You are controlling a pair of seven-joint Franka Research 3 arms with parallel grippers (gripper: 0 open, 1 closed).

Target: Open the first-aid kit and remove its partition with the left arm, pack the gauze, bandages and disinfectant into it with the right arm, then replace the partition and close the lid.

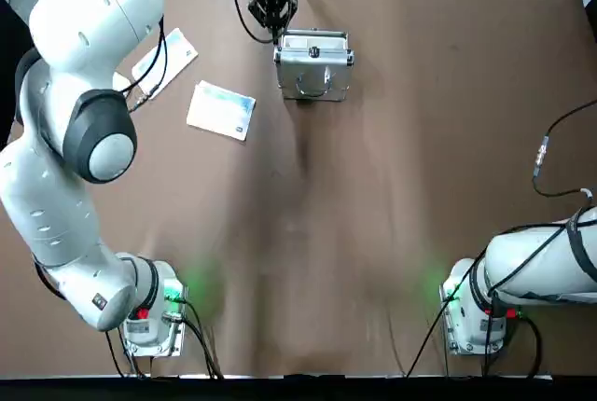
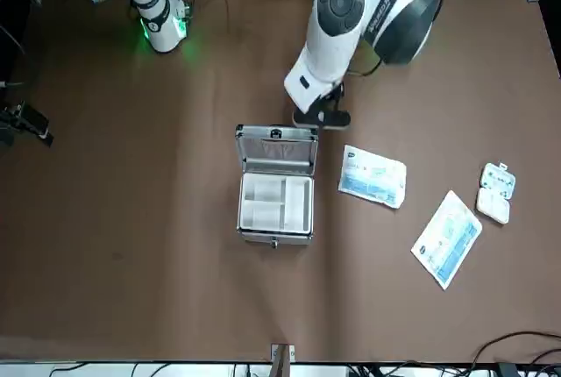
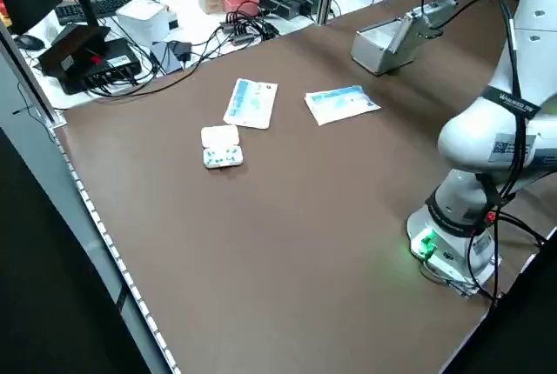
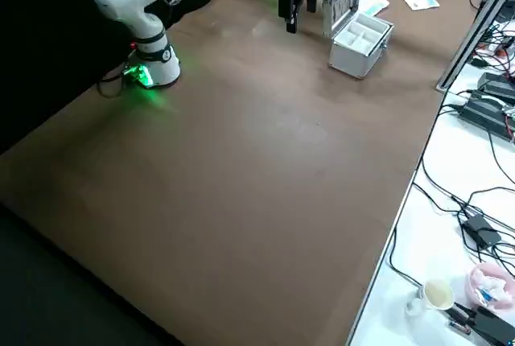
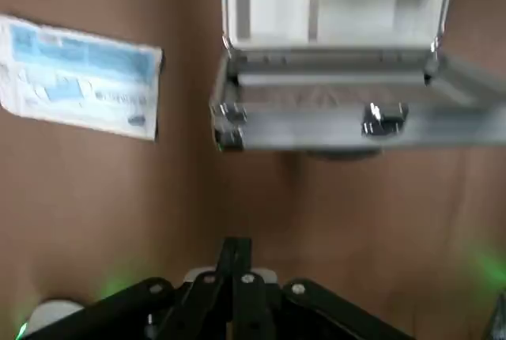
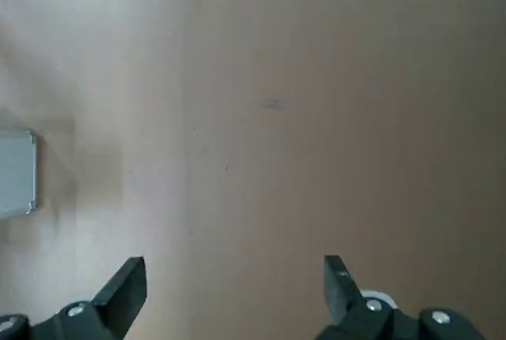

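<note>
The silver first-aid kit (image 2: 274, 235) stands at the far middle of the table with its lid (image 2: 276, 154) upright on the robot's side. The cream-white partition (image 2: 276, 202) lies inside it, its compartments empty. My left gripper (image 2: 322, 118) hangs shut just behind the lid, holding nothing; in the left wrist view the left gripper (image 5: 236, 247) faces the lid's latch (image 5: 383, 117). The right gripper (image 6: 233, 277) is open over bare table, and its arm is parked near its base (image 1: 474, 312). Two flat white-and-blue packets (image 2: 372, 175) (image 2: 447, 238) lie beside the kit; I cannot tell gauze from bandages. The disinfectant is out of view.
A small white pill box (image 2: 497, 191) lies beyond the packets toward the robot's left edge. Cables, boxes and electronics (image 3: 87, 52) crowd the benches off the table's far side. A loose black cable (image 1: 546, 154) crosses the table's right edge.
</note>
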